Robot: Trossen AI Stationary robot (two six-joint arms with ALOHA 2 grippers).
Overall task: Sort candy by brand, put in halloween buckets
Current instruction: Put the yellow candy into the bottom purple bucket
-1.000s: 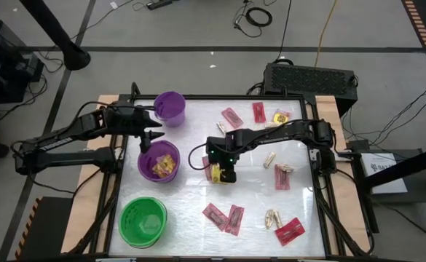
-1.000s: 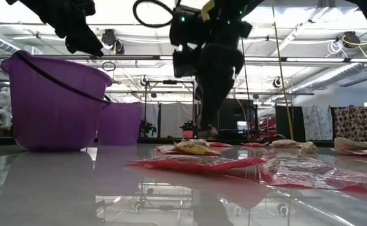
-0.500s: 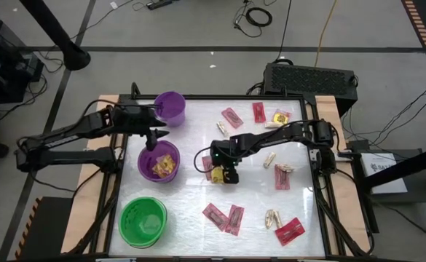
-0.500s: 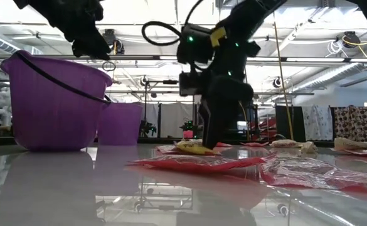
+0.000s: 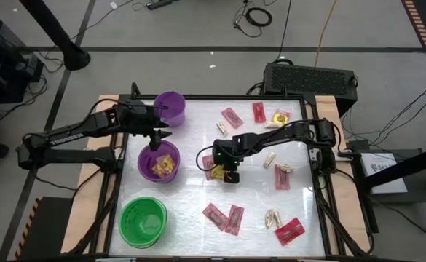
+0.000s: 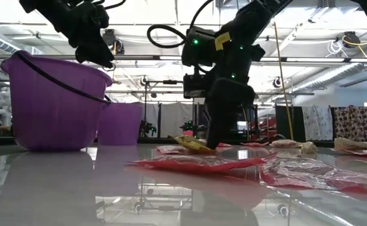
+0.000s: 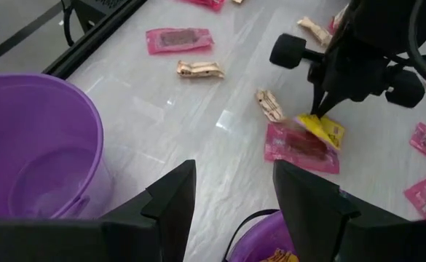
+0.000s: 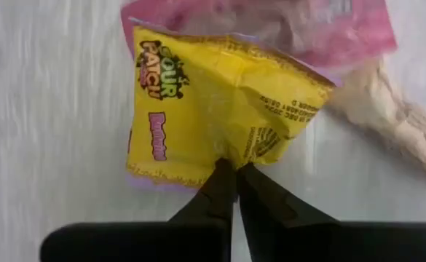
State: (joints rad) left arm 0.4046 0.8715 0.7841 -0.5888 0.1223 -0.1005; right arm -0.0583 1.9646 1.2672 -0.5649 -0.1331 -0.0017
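**Right gripper pinches a yellow packet at mid-desk**

High view: the right gripper (image 5: 229, 175) is down near the middle of the desk (image 5: 300, 211), pinched on a yellow packet (image 5: 218, 173). The left gripper (image 5: 156, 136) hangs over the far rim of the wider purple bucket (image 5: 146, 166), which holds yellow packets. The small purple bucket (image 5: 170, 107) stands at the far left corner, the green bucket (image 5: 143, 220) at the near left. Pink-red packets (image 5: 226, 217) and pale tan pieces (image 5: 272, 217) lie scattered over the right half.

Low view: the right gripper (image 6: 213, 142) reaches down to the yellow packet (image 6: 192, 145), whose one end tilts up off the desk. The wider purple bucket (image 6: 53, 103) stands at left, with the left gripper (image 6: 95, 53) above its rim.

Left wrist view: the left gripper's fingers (image 7: 172, 200) stand spread, holding nothing, between the two purple buckets. Beyond them the yellow packet (image 7: 325, 129) lies on a pink-red packet (image 7: 298, 148).

Right wrist view: the fingertips (image 8: 224, 179) are pressed together on the yellow packet's (image 8: 213, 109) edge; a tan piece (image 8: 387, 113) lies beside it.
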